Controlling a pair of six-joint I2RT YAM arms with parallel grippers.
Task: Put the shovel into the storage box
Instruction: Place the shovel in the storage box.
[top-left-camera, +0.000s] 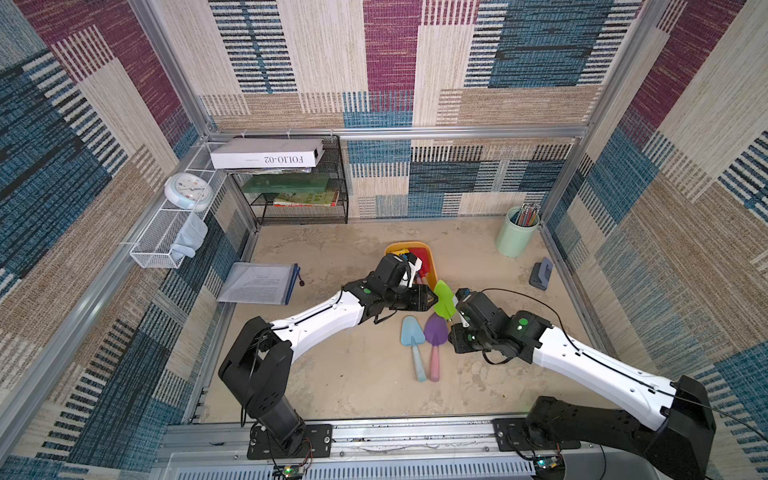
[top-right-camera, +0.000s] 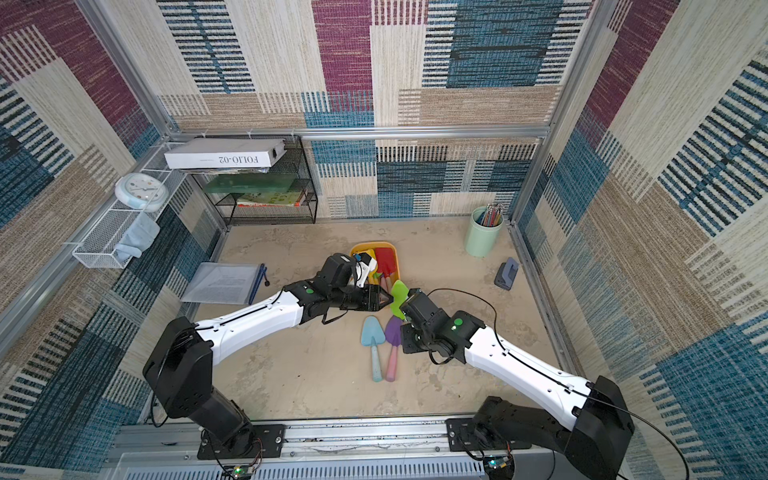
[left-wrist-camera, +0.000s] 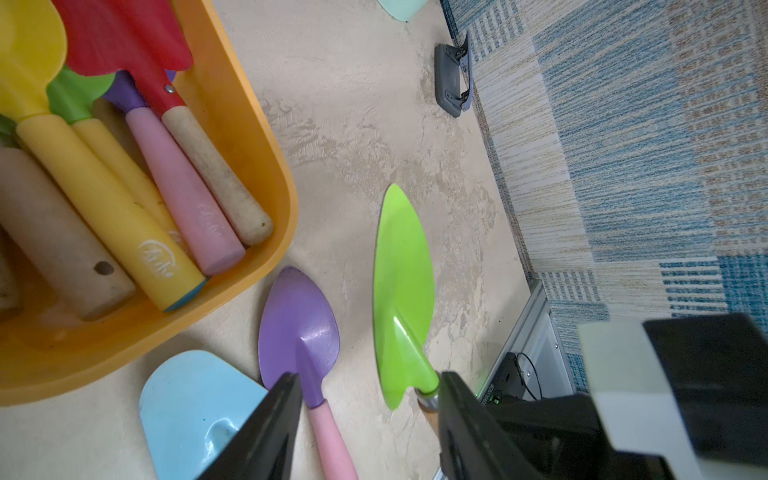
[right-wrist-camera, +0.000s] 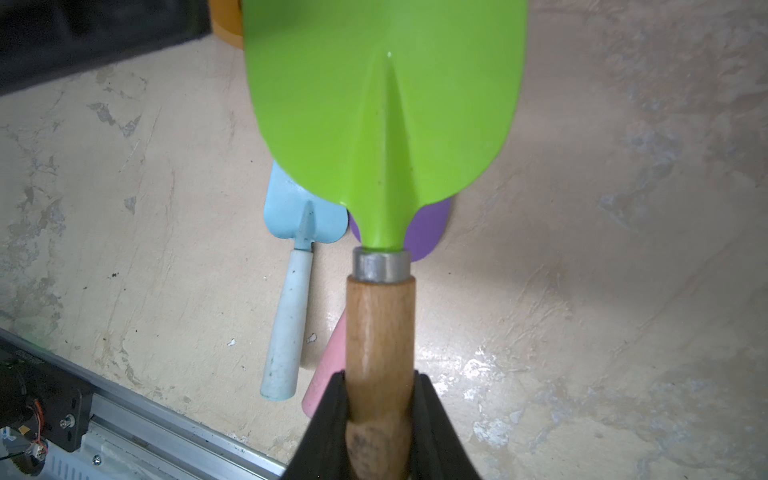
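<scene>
Two risks. Your right hand (right-wrist-camera: 380, 376) clamps the green shovel (right-wrist-camera: 386, 104) by its wooden handle, raised just beside the storage box (left-wrist-camera: 266, 137), so the blade may catch its rim. Your left hand (left-wrist-camera: 369, 376), open and empty, crowds the path.

Green shovel (right-wrist-camera: 382, 124): blade smooth glossy painted metal; collar dull bare metal; handle varnished wood, grain showing. My right gripper (right-wrist-camera: 380, 378): matt black plastic. Box (left-wrist-camera: 124, 332): smooth orange plastic, slight sheen. Blue shovel (right-wrist-camera: 305, 212): paint duller, handle chalky and speckled. Purple shovel (left-wrist-camera: 297, 328): blade has metallic sheen, pink handle matt. Floor (right-wrist-camera: 582, 291): mottled, plaster-like, patchy shine. Wall (left-wrist-camera: 623, 166): coarse woven cloth look.
</scene>
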